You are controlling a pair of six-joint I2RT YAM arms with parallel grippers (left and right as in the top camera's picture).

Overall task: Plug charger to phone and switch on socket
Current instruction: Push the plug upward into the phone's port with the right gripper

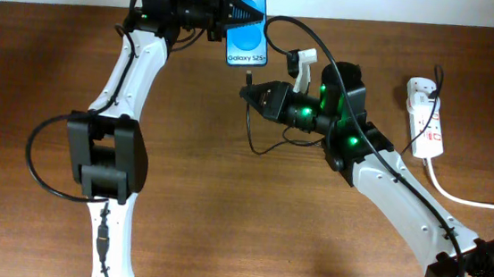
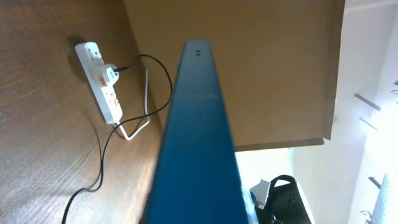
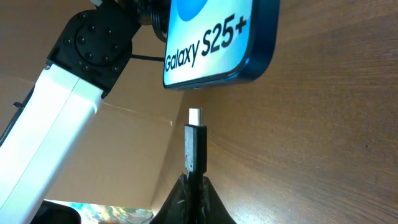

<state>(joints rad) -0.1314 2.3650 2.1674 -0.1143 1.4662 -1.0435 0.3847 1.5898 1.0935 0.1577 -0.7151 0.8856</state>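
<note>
The phone (image 3: 214, 37) reads "Galaxy S25+" — dark letters on its white strip. Red marks on the socket (image 1: 427, 127) are too small to read.

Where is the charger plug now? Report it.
Right wrist view, centre: the charger plug stands upright in the right gripper, just below the phone's bottom edge, not yet touching it.

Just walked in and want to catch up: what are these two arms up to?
The left gripper holds the phone up. The right gripper grips the charger just behind its plug, tip aimed at the phone's bottom edge, a small gap left: not plugged in yet. The socket lies apart, neither gripper near it.
</note>
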